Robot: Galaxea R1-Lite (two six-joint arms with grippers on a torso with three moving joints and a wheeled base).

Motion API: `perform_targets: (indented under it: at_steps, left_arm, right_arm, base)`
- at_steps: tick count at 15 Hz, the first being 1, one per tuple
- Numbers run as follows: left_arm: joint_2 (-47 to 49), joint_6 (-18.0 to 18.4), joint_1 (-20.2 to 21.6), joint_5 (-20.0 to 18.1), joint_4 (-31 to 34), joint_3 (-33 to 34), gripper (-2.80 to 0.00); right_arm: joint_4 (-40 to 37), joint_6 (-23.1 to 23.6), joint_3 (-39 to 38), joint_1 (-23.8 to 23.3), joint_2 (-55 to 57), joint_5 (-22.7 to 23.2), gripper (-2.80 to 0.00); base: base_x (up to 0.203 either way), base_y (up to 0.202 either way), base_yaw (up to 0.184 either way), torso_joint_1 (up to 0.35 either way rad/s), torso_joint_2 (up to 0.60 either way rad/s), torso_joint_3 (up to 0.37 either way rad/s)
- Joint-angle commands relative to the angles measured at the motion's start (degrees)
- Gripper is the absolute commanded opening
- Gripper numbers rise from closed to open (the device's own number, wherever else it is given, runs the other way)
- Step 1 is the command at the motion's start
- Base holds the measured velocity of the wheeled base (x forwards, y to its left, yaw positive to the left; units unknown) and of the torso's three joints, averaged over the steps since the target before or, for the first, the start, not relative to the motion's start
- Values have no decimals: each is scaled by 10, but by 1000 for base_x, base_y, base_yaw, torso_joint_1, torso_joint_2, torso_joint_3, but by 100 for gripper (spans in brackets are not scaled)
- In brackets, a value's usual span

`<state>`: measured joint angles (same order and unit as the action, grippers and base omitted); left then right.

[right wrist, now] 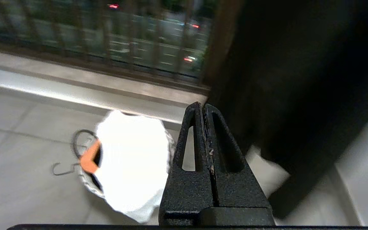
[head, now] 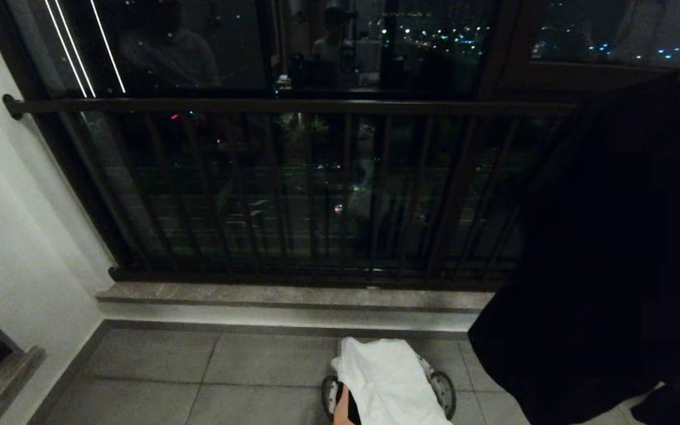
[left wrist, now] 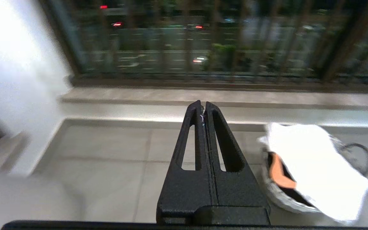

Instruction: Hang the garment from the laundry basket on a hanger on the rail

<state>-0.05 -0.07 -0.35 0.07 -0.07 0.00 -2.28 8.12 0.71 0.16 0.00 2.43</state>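
Dark hanging cloth (right wrist: 299,80) beside the right gripper (right wrist: 204,108) may snag an arm reaching forward. Rail (head: 287,106) is well above both. Laundry basket (left wrist: 278,195), below and ahead of the left gripper (left wrist: 202,107), holds the white garment (left wrist: 311,166); its drape may hide the hanger (right wrist: 89,158). Both jaws together, empty

Laundry basket (head: 446,391) mostly hidden under white garment (head: 388,378), cut by frame btm; orange item (left wrist: 279,174) unidentifiable
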Motion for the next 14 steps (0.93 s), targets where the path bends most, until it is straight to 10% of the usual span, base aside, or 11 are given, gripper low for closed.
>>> perform_targets:
  at_steps: [1,14]
  left_arm:
    - [0,0,0,0,0,0,-280]
    - [0,0,0,0,0,0,-280]
  right_arm:
    - [0,1,0,0,1,0,-280]
    - [-1,-5,0,0,1,0,-280]
  base:
    - [-5,-8,104,5,2,1]
    - [0,0,6,-10,25,13]
